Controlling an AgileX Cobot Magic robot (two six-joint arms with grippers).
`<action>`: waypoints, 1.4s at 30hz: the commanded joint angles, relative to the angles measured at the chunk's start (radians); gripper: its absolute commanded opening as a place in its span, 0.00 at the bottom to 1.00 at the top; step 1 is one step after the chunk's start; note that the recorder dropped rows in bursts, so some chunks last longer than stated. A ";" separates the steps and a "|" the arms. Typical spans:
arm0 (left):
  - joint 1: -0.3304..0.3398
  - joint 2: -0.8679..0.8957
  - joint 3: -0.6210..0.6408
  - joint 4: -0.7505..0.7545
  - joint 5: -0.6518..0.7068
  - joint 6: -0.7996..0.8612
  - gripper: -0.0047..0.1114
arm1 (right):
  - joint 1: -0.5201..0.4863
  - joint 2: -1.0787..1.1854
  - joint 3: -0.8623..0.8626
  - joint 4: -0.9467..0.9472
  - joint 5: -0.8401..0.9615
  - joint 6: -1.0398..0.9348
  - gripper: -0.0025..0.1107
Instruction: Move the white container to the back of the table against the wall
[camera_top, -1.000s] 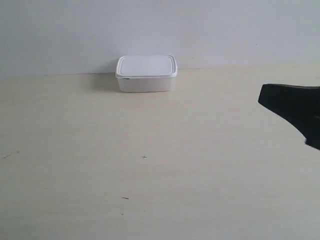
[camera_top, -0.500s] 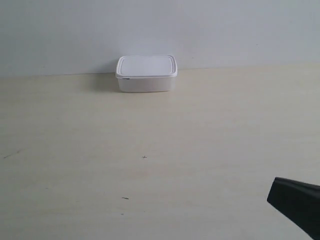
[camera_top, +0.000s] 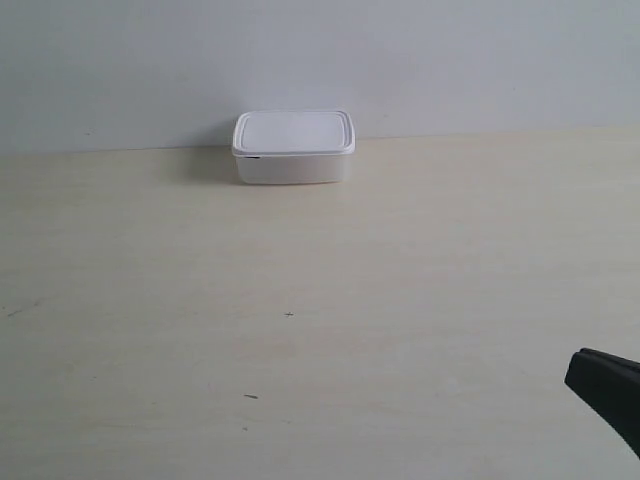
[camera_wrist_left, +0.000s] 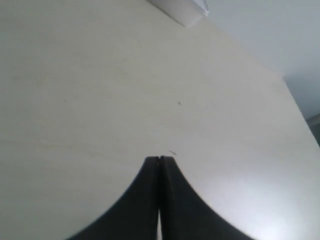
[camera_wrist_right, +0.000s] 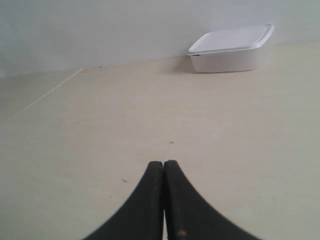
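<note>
**While nothing grips it, small rectangular white container (camera_top: 293, 147) of plastic stands against plain grey-white wall (camera_top: 450, 60)**

Where the wide, pale cream wood-grain table (camera_top: 400, 300) meets the wall, the round-cornered box stands upright, its flat, rimmed snap-on lid in place. The left gripper (camera_wrist_left: 159, 159) has its black fingers pressed tip to tip with nothing between them, well apart from the white container (camera_wrist_left: 182, 9). The right gripper (camera_wrist_right: 163, 163) is likewise closed and empty, with the white container (camera_wrist_right: 231, 49) far ahead of it. Only a black tip of the arm at the exterior view's right (camera_top: 608, 385) shows, at the lower corner.
</note>
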 joint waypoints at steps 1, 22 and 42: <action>0.001 -0.001 -0.001 0.173 -0.068 0.043 0.04 | 0.002 -0.010 0.005 -0.004 -0.104 -0.015 0.02; 0.001 -0.001 -0.001 0.208 -0.112 0.117 0.04 | 0.002 -0.010 0.005 -0.004 -0.054 0.090 0.02; 0.004 -0.038 -0.001 0.208 -0.113 0.117 0.04 | 0.002 -0.250 0.005 -0.004 -0.056 0.090 0.02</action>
